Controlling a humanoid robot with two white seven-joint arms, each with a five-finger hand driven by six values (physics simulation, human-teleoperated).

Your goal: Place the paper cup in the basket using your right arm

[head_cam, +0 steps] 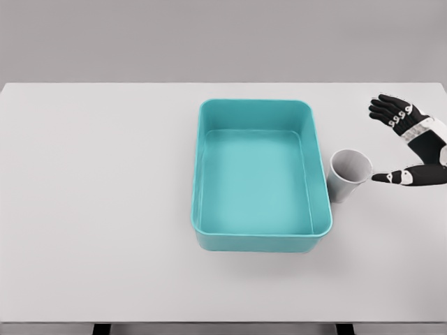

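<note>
A white table (pixel 105 209) is seen from above, with a teal basket (pixel 318 230) set on it right of the middle. Just beside the basket's right wall a white paper cup (pixel 348 174) is stood on the table, outside the basket. The right hand (pixel 412 143) is held near the cup, fingers (pixel 388 112) spread apart and clamped on nothing, the thumb tip reaching the cup's rim.
</note>
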